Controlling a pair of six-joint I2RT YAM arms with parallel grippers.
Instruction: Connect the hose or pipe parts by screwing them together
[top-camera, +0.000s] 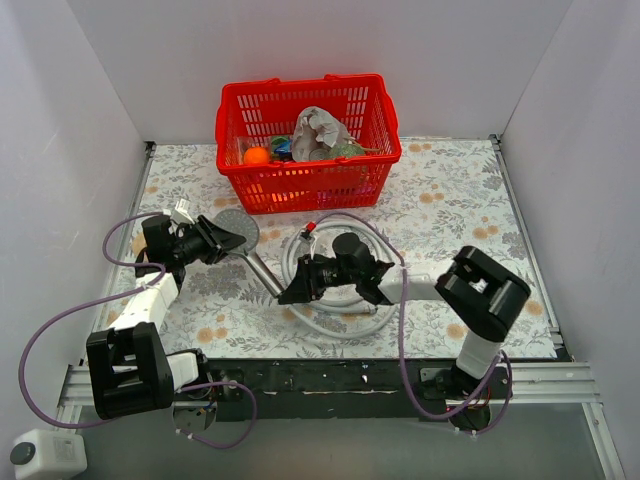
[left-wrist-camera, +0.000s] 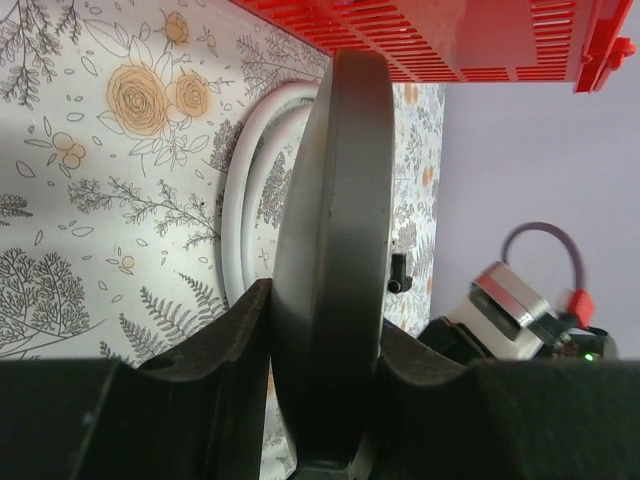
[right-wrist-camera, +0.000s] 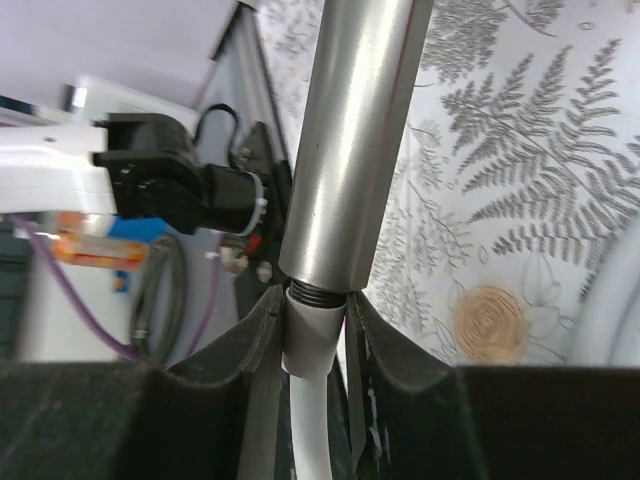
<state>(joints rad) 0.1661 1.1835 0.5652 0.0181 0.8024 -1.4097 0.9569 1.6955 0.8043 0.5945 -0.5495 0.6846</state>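
Note:
The shower head's round grey disc (top-camera: 237, 230) is held roughly flat, and my left gripper (top-camera: 213, 240) is shut across its rim. The left wrist view shows the dark disc (left-wrist-camera: 335, 230) pinched between both pads, with my left gripper (left-wrist-camera: 322, 345) around it. Its handle (top-camera: 264, 270) slants down to the right toward my right gripper (top-camera: 297, 288). In the right wrist view the metal handle (right-wrist-camera: 355, 140) ends in dark threads that meet the hose's pale end nut (right-wrist-camera: 315, 335). My right gripper (right-wrist-camera: 312, 335) is shut on that nut. The light-grey hose (top-camera: 345, 322) lies coiled under the right arm.
A red basket (top-camera: 372, 150) holding a cloth, an orange ball and other items stands at the back centre, close behind the shower head. White walls enclose the flowered table (top-camera: 450, 200) on three sides. Purple cables (top-camera: 60, 320) loop beside the left arm.

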